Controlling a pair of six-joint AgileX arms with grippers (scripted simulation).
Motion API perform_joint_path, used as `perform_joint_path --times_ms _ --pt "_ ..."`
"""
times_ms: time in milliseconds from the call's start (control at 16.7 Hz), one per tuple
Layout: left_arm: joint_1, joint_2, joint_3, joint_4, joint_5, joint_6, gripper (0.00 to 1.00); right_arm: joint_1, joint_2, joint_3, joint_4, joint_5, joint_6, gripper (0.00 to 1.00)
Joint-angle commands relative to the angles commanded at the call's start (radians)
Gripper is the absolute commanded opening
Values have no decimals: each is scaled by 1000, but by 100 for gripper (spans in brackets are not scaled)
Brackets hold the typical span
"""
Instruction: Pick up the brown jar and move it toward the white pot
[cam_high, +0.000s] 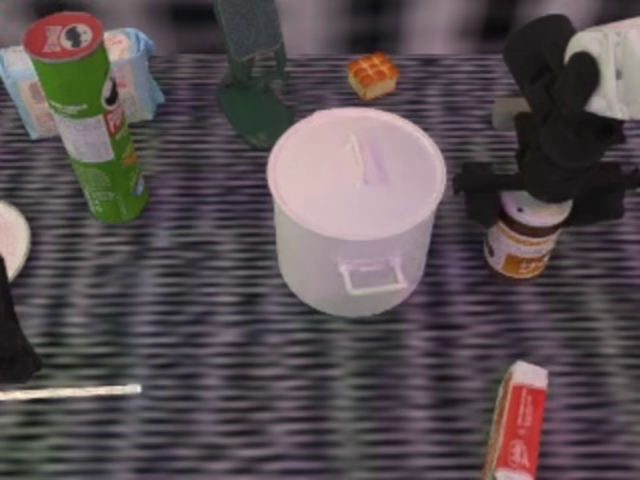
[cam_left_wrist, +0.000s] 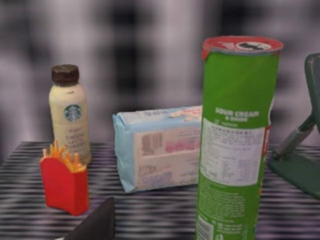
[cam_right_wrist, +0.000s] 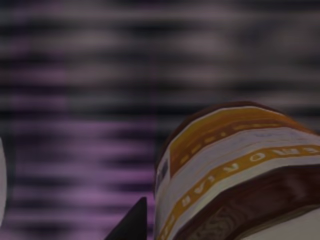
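The brown jar (cam_high: 520, 245), white-lidded with a white-and-orange label, stands upright to the right of the white pot (cam_high: 355, 215), a clear gap between them. My right gripper (cam_high: 540, 200) comes down over the jar's lid and is shut on the jar. In the right wrist view the jar's label (cam_right_wrist: 235, 160) fills the lower part, with one dark fingertip (cam_right_wrist: 135, 222) close against its side; the other finger is hidden. I cannot tell whether the jar's base touches the table. The pot has a flat lid and a side handle (cam_high: 372, 275). My left arm (cam_high: 12, 340) is parked at the left edge, gripper open.
A tall green tube with a red lid (cam_high: 90, 120) and a pale blue packet (cam_high: 135, 70) stand at the back left. A dark green stand (cam_high: 250, 85) and a small bun (cam_high: 372, 75) lie behind the pot. A red-and-white box (cam_high: 520, 425) lies front right.
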Motion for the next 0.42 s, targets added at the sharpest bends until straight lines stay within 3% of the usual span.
perform_joint_path --times_ms 120,420 --pt "0 0 0 0 0 0 100 0 0 0 0 0 0 100" --pt "0 0 0 0 0 0 100 0 0 0 0 0 0 100"
